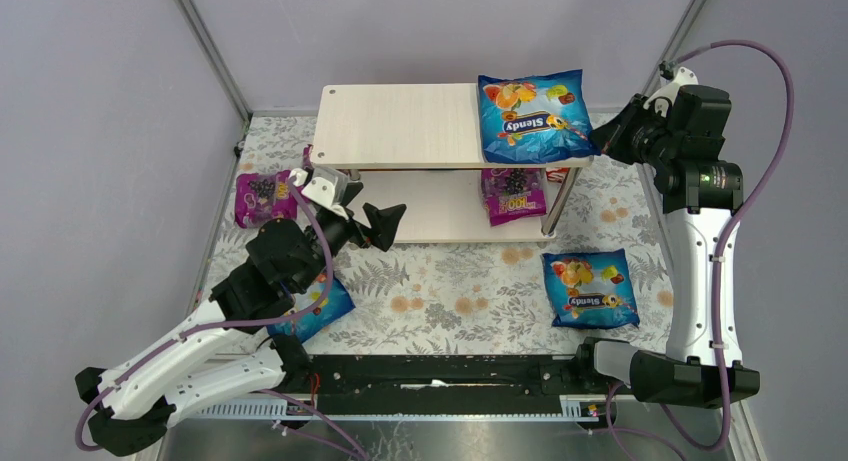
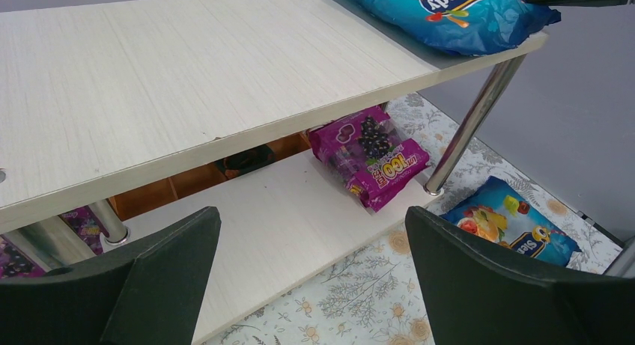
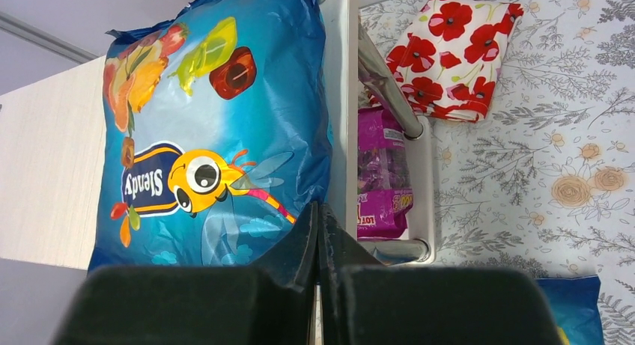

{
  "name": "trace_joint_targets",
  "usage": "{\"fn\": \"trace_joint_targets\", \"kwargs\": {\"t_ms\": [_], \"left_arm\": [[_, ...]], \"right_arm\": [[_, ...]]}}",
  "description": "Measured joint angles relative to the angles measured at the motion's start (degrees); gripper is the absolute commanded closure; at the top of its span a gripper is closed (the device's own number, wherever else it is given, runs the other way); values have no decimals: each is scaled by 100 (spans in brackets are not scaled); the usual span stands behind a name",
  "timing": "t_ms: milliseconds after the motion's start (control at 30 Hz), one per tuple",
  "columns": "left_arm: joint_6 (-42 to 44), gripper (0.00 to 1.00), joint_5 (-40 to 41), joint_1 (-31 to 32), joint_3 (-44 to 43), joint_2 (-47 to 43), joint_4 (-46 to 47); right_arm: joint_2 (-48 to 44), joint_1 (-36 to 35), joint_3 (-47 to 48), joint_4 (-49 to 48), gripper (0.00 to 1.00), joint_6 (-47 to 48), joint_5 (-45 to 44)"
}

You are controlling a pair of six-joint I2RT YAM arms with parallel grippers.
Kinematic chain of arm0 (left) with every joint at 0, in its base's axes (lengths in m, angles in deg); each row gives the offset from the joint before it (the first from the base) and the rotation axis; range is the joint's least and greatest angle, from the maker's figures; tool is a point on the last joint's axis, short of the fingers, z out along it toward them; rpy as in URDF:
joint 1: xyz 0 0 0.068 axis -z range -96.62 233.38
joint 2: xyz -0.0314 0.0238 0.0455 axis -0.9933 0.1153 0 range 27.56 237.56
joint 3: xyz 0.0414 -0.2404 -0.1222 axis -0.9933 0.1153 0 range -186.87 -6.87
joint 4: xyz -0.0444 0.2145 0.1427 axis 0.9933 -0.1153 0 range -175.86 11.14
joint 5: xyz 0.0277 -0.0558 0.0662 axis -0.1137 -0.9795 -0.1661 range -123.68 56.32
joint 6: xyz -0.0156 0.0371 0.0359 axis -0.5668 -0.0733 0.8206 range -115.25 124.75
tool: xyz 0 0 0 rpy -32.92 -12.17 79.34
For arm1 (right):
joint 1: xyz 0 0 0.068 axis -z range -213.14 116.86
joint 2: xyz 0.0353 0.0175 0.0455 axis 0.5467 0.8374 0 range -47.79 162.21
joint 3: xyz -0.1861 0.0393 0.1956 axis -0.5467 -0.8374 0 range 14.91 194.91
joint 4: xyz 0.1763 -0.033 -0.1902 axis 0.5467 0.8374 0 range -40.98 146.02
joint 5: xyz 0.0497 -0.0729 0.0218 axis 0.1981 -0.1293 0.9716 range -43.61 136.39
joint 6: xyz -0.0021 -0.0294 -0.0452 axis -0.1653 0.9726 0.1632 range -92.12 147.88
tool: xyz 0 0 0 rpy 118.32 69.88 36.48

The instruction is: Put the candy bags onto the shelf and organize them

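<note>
On the right end of the top board of the shelf (image 1: pixel 400 126) lies one blue bag (image 1: pixel 532 116), label up, reaching the board's right edge. The right gripper (image 1: pixel 603 141) sits at that edge with its jaws pressed flat together. The bag's front right corner runs into their tips, so it reads as closed and holding that thin corner. The left gripper (image 1: pixel 388 227) hangs in front of the lower board with its jaws spread wide and nothing in them. One magenta bag (image 1: pixel 512 194) lies on the lower board at its right end, just beside the post. Off the shelf are a second blue bag (image 1: pixel 590 288) on the table (image 1: pixel 450 281) at front right, a third blue bag (image 1: pixel 322 311) partly under the left arm, and a second magenta bag (image 1: pixel 262 196) on the table left of the shelf. A red flowered pouch (image 3: pixel 457 57) lies behind the shelf. The bags are probably light, soft and puffed with air, and their glossy film looks slippery. A pinch across the swollen middle is likely to slide off. Take each bag by a flat crimped end seam or a corner. On the smooth board a bag should shift under a light push.
</note>
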Motion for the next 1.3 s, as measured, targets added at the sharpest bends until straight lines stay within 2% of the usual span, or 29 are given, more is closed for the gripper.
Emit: {"fn": "trace_joint_targets", "kwargs": {"t_ms": [367,467,500,533,567,600,633,833,967,1100,1200,1300], "left_arm": [[0,1,0,0,0,74,11],[0,1,0,0,0,74,15],[0,1,0,0,0,74,15],[0,1,0,0,0,74,15],[0,1,0,-7,0,76,15],[0,1,0,-15,0,81,17],[0,1,0,-22,0,92,20],[4,1,4,-39,0,271,24],[9,1,4,-50,59,341,46],[-11,1,-20,-52,181,334,107],[-131,1,-164,-57,190,334,103],[-413,1,-334,-57,295,328,90]], "right_arm": [[11,0,87,87,100,227,-7],[52,0,184,197,97,310,-7],[59,0,201,212,93,328,-9],[68,0,219,236,83,352,-9],[70,0,234,256,67,358,-11],[81,0,267,295,55,391,-13],[87,2,295,337,47,404,-28],[87,11,649,688,13,535,-192],[-264,11,713,984,1,564,-404],[-1128,11,304,1082,0,560,-501],[-2085,11,-590,1029,0,566,-273],[-2953,-37,-1843,767,0,586,319]]}}
